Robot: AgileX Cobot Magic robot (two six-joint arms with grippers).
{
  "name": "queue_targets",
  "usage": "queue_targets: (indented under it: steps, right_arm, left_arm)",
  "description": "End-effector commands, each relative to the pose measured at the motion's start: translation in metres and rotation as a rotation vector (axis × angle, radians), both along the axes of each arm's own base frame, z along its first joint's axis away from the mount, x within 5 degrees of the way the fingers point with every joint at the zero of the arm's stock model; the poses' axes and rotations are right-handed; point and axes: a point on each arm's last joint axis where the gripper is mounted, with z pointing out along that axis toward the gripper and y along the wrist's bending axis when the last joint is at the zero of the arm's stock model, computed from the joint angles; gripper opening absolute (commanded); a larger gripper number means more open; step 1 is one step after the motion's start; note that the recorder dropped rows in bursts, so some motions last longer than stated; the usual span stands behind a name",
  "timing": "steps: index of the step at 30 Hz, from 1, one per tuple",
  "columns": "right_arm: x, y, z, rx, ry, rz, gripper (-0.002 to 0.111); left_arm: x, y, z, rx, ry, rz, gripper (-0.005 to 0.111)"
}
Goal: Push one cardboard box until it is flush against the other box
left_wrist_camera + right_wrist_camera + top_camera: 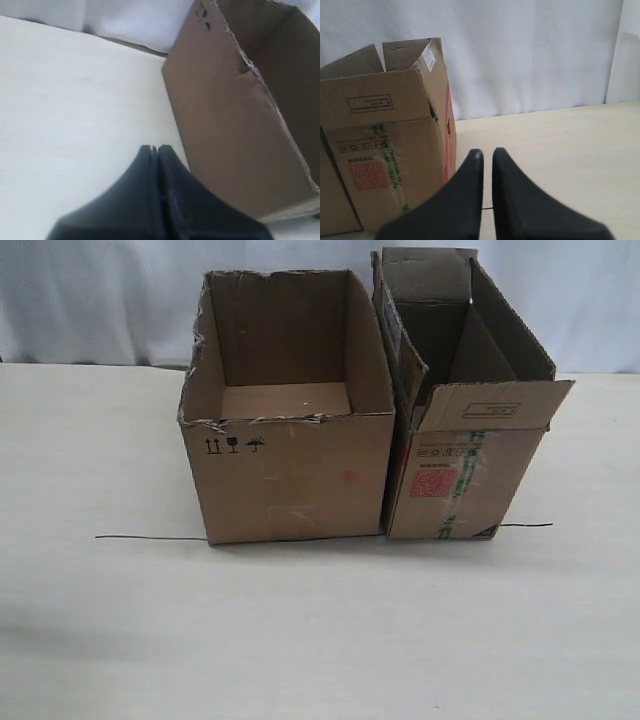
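- Left-centre of the table point(100, 620): the cardboard box point(290, 475), open top, ragged torn rim, little black symbols on the front, front bottom edge lying along a thin dark line point(150, 538) drawn or laid across the tabletop.
- Seam in the middle: closed along the bottom, with only a dark sliver higher up. Hard to call from this angle: real gap, or just shadow and a bowed wall.
- Right next door: the other box point(460, 480), taller and narrower, flaps up, red label point(433, 481) and green-printed tape on the front.
- Reading the stage: push at its tail end, either finished or one nudge short. Next move, if any: a short, gentle shove low on the wide box's outer left wall, straight toward the neighbour, without skewing either box off the line. Otherwise, just lifting clear.
- Left gripper point(155, 149): fingers pressed tight together, nothing held, well above the table just beside the wide box's outer wall.
- Right gripper point(487, 152): fingers all but together, only a thin slit between, empty too, parked off the taller box's outer side and apart from the cardboard.
- Neither arm visible in the exterior shot.
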Motion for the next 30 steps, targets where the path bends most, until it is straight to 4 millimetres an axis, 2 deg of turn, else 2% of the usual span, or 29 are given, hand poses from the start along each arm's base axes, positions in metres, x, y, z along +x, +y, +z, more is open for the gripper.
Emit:
queue_targets:
  steps: [1,4,8,16,22,30]
  right_arm:
    - [0.000,0.000,-0.002,-0.006,0.003,-0.002,0.005]
    - [0.000,0.000,-0.002,-0.006,0.003,-0.002,0.005]
    - [0.000,0.000,-0.002,-0.006,0.003,-0.002,0.005]
    - [0.000,0.000,-0.002,-0.006,0.003,-0.002,0.005]
    - [0.000,0.000,-0.002,-0.006,0.003,-0.002,0.005]
    - [0.000,0.000,-0.002,-0.006,0.003,-0.002,0.005]
  left_arm:
    - [-0.044,-0.009,0.015,0.095,-0.158,0.120,0.000]
    - [-0.071,-0.024,0.029,0.124,-0.274,0.091,0.000]
    - [-0.097,-0.040,0.039,0.112,-0.374,0.024,0.000]
    - [-0.134,-0.045,0.055,0.087,-0.532,0.025,0.000]
    - [-0.148,-0.046,0.061,0.091,-0.596,0.018,0.000]
    - [-0.150,-0.046,0.062,0.099,-0.604,0.017,0.000]
